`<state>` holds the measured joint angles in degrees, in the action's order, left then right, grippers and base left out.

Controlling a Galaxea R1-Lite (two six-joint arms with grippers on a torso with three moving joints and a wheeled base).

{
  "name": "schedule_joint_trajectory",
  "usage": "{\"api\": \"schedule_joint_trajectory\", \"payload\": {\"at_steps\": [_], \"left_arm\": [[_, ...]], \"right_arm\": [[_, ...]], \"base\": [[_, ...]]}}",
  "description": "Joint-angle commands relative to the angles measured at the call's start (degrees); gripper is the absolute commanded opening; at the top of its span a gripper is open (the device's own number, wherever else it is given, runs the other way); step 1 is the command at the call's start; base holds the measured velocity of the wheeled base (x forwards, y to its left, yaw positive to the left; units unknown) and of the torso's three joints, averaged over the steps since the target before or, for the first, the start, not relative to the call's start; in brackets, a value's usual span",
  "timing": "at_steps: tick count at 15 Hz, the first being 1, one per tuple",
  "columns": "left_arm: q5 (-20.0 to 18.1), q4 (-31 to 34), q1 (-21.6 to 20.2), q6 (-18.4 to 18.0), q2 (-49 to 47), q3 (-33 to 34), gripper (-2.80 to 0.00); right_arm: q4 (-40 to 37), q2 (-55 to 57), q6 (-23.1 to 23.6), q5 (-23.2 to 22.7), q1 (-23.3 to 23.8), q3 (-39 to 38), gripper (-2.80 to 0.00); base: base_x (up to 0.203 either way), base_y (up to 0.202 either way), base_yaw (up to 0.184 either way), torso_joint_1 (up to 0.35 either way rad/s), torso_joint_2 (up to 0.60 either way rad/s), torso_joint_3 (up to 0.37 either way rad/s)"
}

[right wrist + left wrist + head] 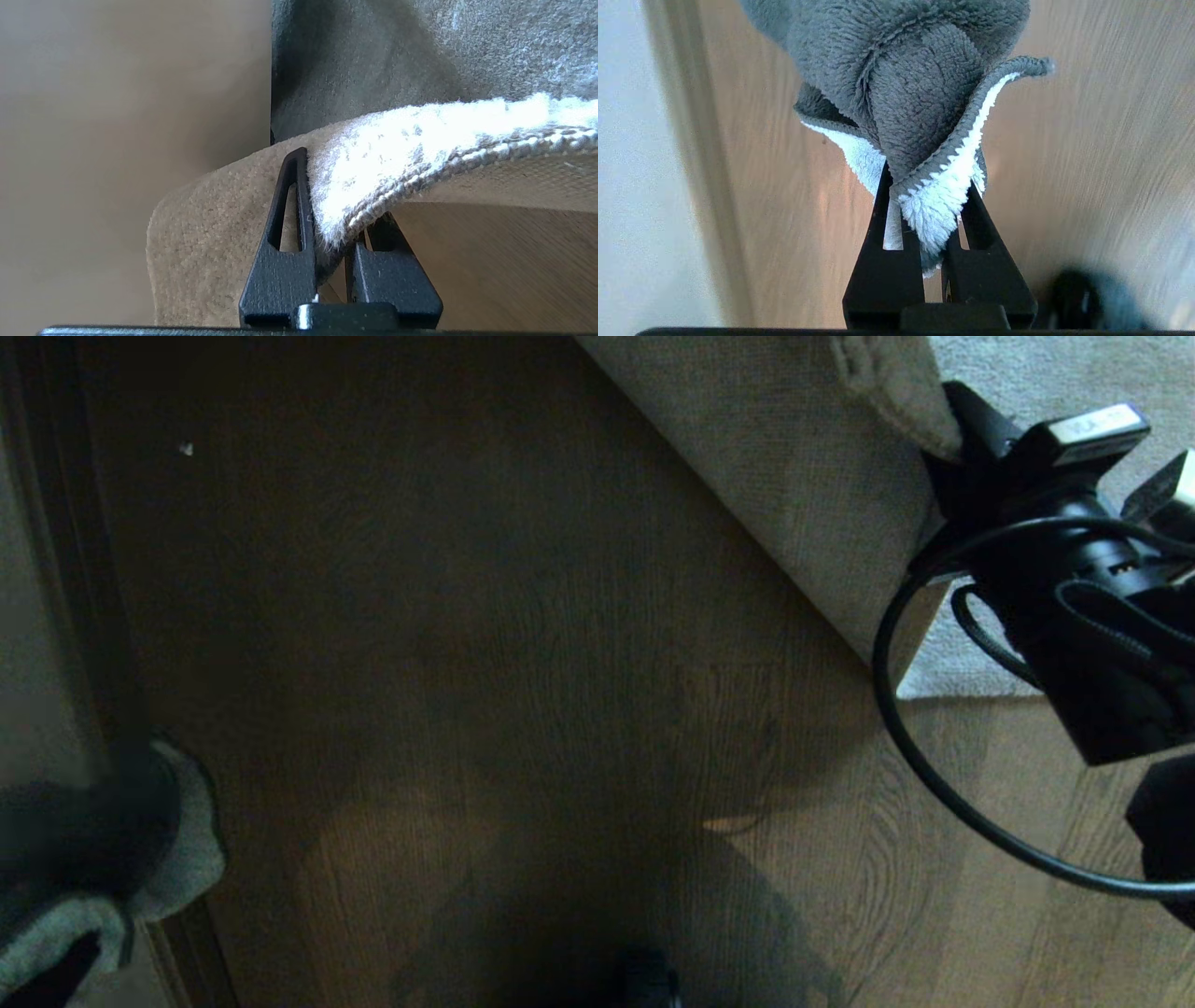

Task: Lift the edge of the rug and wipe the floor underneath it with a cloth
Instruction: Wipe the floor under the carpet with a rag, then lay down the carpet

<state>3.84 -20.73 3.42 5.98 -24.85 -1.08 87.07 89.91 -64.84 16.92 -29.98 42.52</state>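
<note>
Up at the far right of the floor (523,709): rug (794,476) edge pinched between the fingers of the right gripper (334,233), corner folded back, woven tan backing exposed, pile side lying beyond. Down at the near left, by the dark baseboard (65,569): cloth (906,93), grey over white, clamped in the left gripper (931,224), bunched and hanging over bare planks.
</note>
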Motion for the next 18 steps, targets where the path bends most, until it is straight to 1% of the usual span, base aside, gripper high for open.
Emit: {"api": "schedule_joint_trajectory", "payload": {"at_steps": [1,2,3,6,7,11,15,18], "left_arm": [[-1.49,14.39,-1.79,-0.42,16.01,0.44,-2.80],[-2.45,20.92,-2.42,-0.65,18.81,-0.15,-2.80],[-3.10,23.57,-2.83,-0.85,19.81,-0.59,-2.80],[-3.47,23.39,-3.15,-1.06,24.13,-0.84,-2.80],[-3.32,23.37,-3.16,-0.98,24.85,-0.68,-2.80],[-3.05,23.28,-3.16,-1.41,24.85,-0.32,-2.80],[-2.52,23.37,-3.16,-0.97,24.85,-0.23,-2.80],[-2.48,23.28,-3.16,-0.89,24.85,-0.23,-2.80]], "right_arm": [[2.89,-0.80,0.23,0.22,-0.08,-0.34,-2.80],[2.89,-0.96,0.24,0.14,-0.08,-0.34,-2.80],[2.89,-1.05,0.24,0.14,-0.15,-0.34,-2.80],[2.89,-1.72,0.49,-2.58,-0.26,-2.09,-2.80],[2.89,-2.42,0.32,-2.83,-0.26,-2.51,-2.80],[2.89,-3.76,0.07,-2.94,-0.27,-5.53,-2.80],[2.89,-3.95,0.17,-2.94,-0.36,-6.40,-2.80],[2.89,-3.80,0.50,-2.85,-1.68,-7.30,-2.80]], "base": [[0.000,0.000,0.000,0.000,0.00,0.000],[0.000,0.000,0.000,0.000,0.00,0.000],[0.000,0.000,0.000,0.000,0.00,0.000],[0.000,0.000,0.000,0.000,0.00,0.000],[0.000,0.000,0.000,0.000,0.00,0.000],[0.000,0.000,0.000,0.000,0.00,0.000],[0.000,0.000,0.000,0.000,0.00,0.000],[0.000,0.000,0.000,0.000,0.00,0.000]]}}
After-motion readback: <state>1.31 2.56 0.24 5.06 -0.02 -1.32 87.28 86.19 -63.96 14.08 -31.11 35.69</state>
